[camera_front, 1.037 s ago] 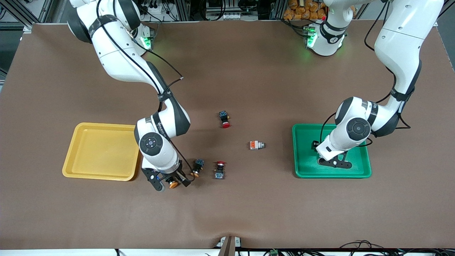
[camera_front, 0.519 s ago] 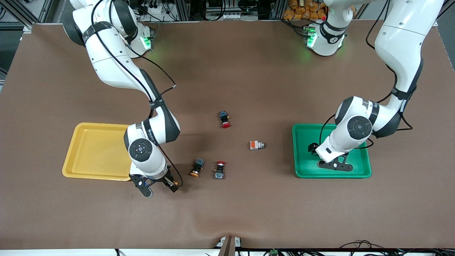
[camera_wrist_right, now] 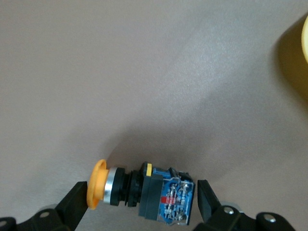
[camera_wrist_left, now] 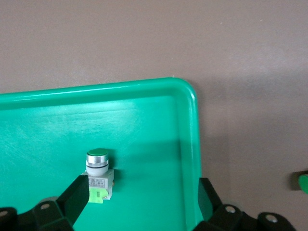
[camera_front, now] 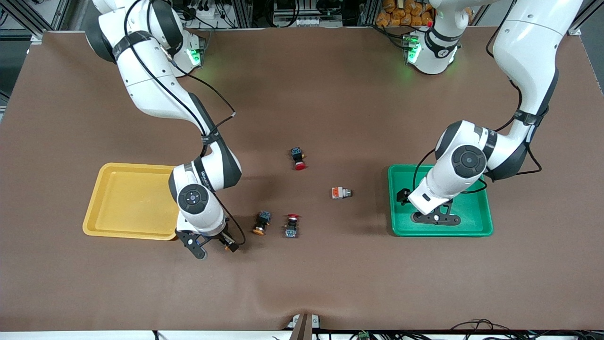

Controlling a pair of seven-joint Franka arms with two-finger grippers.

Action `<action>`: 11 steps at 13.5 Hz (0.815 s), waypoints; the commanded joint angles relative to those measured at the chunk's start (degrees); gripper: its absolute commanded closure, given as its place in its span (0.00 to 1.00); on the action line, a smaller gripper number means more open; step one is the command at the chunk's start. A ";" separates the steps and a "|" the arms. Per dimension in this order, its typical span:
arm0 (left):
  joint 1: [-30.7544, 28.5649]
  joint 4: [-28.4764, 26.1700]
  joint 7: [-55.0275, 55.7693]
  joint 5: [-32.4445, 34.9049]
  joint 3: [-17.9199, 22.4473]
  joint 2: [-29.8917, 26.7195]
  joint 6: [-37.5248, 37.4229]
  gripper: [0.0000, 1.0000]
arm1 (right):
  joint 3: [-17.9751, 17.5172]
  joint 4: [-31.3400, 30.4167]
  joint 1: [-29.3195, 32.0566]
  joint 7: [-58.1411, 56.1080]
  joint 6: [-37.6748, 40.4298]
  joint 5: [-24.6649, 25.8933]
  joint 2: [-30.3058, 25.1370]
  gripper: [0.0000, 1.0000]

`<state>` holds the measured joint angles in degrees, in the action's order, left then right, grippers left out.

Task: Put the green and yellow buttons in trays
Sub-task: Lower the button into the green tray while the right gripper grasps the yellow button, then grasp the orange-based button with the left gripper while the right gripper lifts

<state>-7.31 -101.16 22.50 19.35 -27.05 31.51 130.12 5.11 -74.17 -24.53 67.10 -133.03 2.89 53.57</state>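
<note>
Right gripper (camera_front: 213, 246) hanging over the brown surface (camera_front: 330, 94) just beside the yellow tray (camera_front: 132, 200), off the tray's corner nearest the front camera. Fingers (camera_wrist_right: 72, 199) open, a black-bodied yellow-capped button (camera_wrist_right: 144, 190) lying crosswise between them, cap toward one finger, blue end toward the other; a sliver of the tray's rim showing in the right wrist view.

Left gripper (camera_front: 435, 218) hovering over the green tray (camera_front: 476, 208), fingers (camera_wrist_left: 74, 197) spread wide and gripping nothing. Green-capped grey button (camera_wrist_left: 98, 175) lying on its side on the tray floor, sitting just beside one finger and well apart from the other, which is hanging over the tray's rim (camera_wrist_left: 195, 144).

Lying loose on the surface between the two trays: a second yellow-capped button (camera_front: 261, 222) near the right gripper, touching nothing; an orange-ended grey button (camera_front: 340, 192) toward the green tray; a red-capped switch (camera_front: 291, 225) beside the second yellow-capped button; another red-capped switch (camera_front: 297, 158) farther from the front camera.
</note>
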 commanded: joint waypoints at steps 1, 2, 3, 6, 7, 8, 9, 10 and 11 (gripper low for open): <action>2.73 3.67 2.18 -1.16 -0.55 -0.48 -4.95 0.00 | -0.19 -0.27 0.01 0.04 -0.21 1.15 -0.04 0.00; 3.87 4.56 3.50 -1.16 -0.46 -0.48 -5.48 0.00 | -0.19 -0.19 0.01 0.22 -0.30 1.15 0.05 0.00; 4.76 4.83 4.47 -1.16 -0.46 -0.31 -5.49 0.00 | -0.19 -0.27 -0.07 0.22 -0.30 1.15 0.22 0.00; 8.18 6.14 8.94 -1.07 -0.46 0.83 -5.49 0.00 | -0.19 -0.19 -0.07 0.13 -0.30 1.59 0.31 0.05; 9.50 6.58 10.70 -1.16 -0.46 1.88 -5.49 0.00 | -0.19 -0.19 0.10 0.22 -0.30 1.50 0.22 0.35; 10.99 6.76 12.72 -0.98 -0.46 2.93 -5.31 0.00 | -0.19 -0.10 0.36 0.22 -0.21 1.41 0.05 0.50; 12.66 6.76 15.00 -0.72 -0.37 3.99 -5.22 0.00 | -0.28 -0.10 0.71 -0.04 -0.21 1.41 -0.39 0.53; 14.50 7.20 17.11 -0.54 -0.20 5.13 -4.79 0.00 | -0.19 -0.01 0.89 -0.57 0.23 1.33 -1.18 0.53; 16.35 8.94 18.61 -0.45 0.07 6.88 -4.61 0.00 | -0.28 -0.01 1.76 -0.83 0.67 1.24 -2.49 0.53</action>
<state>5.76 -96.06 38.19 18.86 -27.71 34.89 125.94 5.37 -73.88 -24.34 67.10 -133.21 3.53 53.36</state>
